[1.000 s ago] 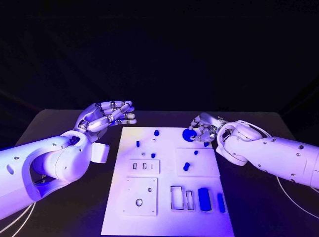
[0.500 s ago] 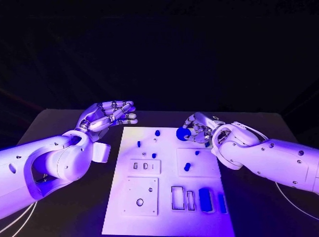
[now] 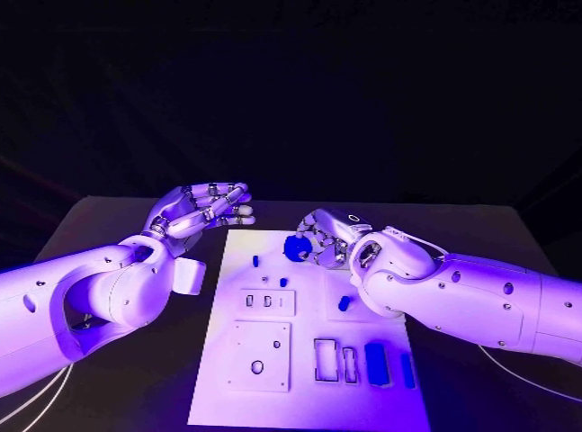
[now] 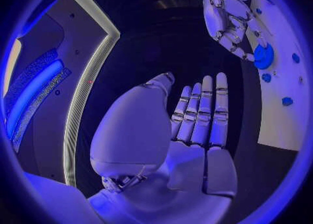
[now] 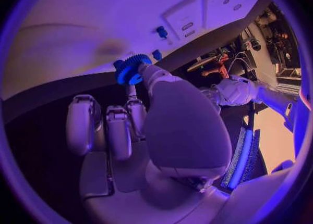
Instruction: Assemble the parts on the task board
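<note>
Head view is showing the right hand (image 3: 325, 243) pinching a blue toothed gear (image 3: 297, 247) in its fingers (image 5: 151, 73) over the far end of the white task board (image 3: 307, 396), which is lying on the dark worktop (image 3: 122, 360). Left of the board's far corner, the left hand (image 3: 202, 209) is hovering empty, fingers (image 4: 203, 110) extended, holding nothing. Blackness is surrounding the worktop.

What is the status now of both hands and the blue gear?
Left hand open, beside the task board. Right hand pinches the blue gear above the board's far end. Nothing blocking between gear and board.
</note>
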You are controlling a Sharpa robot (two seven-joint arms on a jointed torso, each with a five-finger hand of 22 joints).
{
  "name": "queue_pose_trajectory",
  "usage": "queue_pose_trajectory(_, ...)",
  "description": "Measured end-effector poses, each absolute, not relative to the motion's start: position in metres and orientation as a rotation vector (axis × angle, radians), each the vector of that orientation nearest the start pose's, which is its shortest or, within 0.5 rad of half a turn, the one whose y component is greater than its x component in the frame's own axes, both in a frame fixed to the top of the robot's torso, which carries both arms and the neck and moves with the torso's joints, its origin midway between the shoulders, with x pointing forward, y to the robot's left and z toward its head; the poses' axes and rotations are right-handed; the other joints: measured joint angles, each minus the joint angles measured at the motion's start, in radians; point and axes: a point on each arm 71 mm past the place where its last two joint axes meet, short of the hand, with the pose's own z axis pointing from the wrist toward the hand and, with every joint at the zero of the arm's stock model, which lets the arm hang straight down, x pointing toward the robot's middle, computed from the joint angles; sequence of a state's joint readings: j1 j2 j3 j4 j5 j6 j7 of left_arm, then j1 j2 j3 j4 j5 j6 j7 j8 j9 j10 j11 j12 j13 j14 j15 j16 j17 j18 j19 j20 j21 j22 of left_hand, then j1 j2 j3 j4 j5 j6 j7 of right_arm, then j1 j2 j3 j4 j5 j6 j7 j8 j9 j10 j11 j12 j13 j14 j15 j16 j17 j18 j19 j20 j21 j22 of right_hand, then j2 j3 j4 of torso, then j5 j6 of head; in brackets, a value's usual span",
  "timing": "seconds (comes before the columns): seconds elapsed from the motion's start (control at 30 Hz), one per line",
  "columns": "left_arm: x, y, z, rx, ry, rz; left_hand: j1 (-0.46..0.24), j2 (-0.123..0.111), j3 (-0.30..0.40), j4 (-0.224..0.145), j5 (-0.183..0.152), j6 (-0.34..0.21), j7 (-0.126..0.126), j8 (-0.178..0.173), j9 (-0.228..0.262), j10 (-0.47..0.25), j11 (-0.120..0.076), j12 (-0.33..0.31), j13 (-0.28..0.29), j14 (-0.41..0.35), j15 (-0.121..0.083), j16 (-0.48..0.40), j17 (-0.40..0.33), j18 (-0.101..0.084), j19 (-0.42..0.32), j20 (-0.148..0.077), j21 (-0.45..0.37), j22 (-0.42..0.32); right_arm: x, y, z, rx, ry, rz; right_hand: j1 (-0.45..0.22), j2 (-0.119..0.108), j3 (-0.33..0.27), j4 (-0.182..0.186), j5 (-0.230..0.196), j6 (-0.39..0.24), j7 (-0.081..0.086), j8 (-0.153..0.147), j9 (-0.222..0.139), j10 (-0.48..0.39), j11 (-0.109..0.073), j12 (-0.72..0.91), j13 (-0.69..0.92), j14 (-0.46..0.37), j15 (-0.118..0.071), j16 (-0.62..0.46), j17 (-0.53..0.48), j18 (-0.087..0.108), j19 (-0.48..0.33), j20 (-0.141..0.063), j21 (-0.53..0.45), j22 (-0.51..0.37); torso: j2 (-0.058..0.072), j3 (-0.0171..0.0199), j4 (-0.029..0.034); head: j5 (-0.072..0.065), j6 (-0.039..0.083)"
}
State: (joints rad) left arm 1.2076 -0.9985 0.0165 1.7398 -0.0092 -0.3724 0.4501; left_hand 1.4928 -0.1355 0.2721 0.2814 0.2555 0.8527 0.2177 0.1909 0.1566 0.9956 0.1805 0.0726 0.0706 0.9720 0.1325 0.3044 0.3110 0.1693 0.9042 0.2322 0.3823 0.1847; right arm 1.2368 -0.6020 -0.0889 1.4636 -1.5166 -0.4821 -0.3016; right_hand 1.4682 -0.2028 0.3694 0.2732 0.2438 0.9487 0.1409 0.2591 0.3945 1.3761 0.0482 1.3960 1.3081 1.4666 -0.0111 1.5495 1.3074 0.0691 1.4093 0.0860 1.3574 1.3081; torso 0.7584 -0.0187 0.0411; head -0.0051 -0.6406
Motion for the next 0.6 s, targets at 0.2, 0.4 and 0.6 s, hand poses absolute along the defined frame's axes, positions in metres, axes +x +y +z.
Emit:
queue_pose_trajectory(0.2, 0.456, 0.223, -0.133, -1.053, 1.302, -1.619, 0.0, 0.0, 0.0, 0.0, 0.0, 0.0, 0.0, 0.0, 0.0, 0.0, 0.0, 0.0, 0.0, 0.0, 0.0, 0.0, 0.0, 0.0, 0.0, 0.0, 0.0, 0.0, 0.492, -0.09, -0.183, -0.132, 1.541, 0.643, 0.0, 0.0, 0.006, 0.001, -0.001, 0.0, 0.0, 0.0, 0.0, 0.002, -0.002, 0.0, 0.0, 0.0, 0.0, 0.0, 0.0, 0.0, 0.0, 0.0, 0.0, 0.0, 0.001, -0.0003, 0.0009, 0.011, -0.002)
queue_pose_trajectory(0.4, 0.456, 0.222, -0.133, -1.053, 1.303, -1.62, 0.0, 0.0, 0.0, 0.0, 0.0, 0.0, 0.0, 0.0, 0.0, 0.0, 0.0, 0.0, 0.0, 0.0, 0.0, 0.0, 0.0, 0.0, 0.0, 0.0, 0.0, 0.0, 0.493, -0.081, -0.192, -0.14, 1.55, 0.631, -0.005, -0.005, 0.006, 0.001, -0.002, 0.0, 0.0, 0.0, 0.0, 0.002, -0.002, 0.0, 0.0, 0.0, 0.0, 0.0, 0.0, 0.0, 0.0, 0.0, 0.0, 0.0, 0.002, -0.0001, 0.0, 0.014, -0.004)
queue_pose_trajectory(0.6, 0.456, 0.222, -0.133, -1.054, 1.304, -1.62, 0.0, 0.0, 0.0, 0.0, 0.0, 0.0, 0.0, 0.0, 0.0, 0.0, 0.0, 0.0, 0.0, 0.0, 0.0, 0.0, 0.0, 0.0, 0.0, 0.0, 0.0, 0.0, 0.497, -0.077, -0.194, -0.146, 1.548, 0.611, -0.009, -0.009, 0.012, 0.001, -0.003, 0.001, -0.001, 0.001, 0.0, 0.002, -0.001, 0.0, 0.0, 0.0, 0.0, 0.0, 0.001, 0.0, 0.0, 0.0, 0.0, 0.0, 0.001, 0.0001, -0.0005, 0.014, -0.007)
